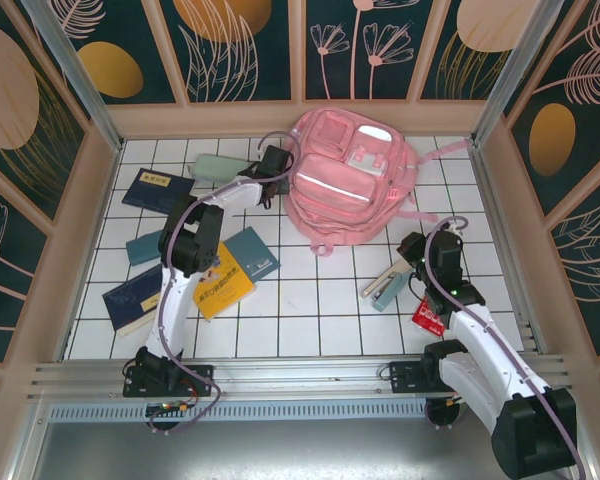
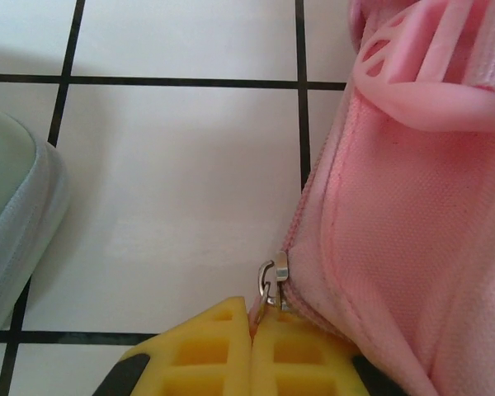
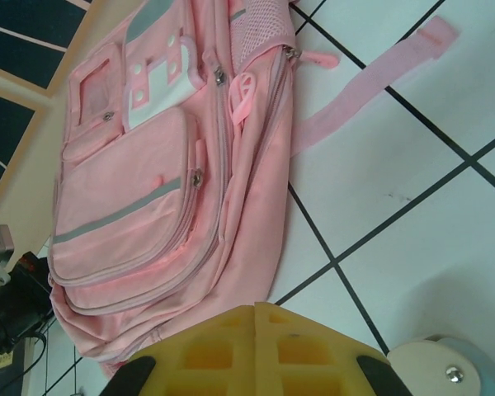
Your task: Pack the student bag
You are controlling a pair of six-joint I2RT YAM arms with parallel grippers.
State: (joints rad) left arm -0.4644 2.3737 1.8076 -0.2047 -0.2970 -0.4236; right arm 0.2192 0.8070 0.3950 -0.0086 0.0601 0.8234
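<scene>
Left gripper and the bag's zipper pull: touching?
Touching. The left wrist view shows the left gripper shut on the zipper pull at the student bag seam, with no gap.

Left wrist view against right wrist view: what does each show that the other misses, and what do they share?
Left wrist, not right wrist: a close look at the zip pull on the edge of the pink bag, pinched in the shut left gripper, plus the rim of a mint-green pencil case.
Right wrist, not left wrist: the bag's front pockets, grey stripe, a loose strap flat on the tiles, and the shut right gripper holding nothing.
Both: the pink bag and the white tiled table.
</scene>
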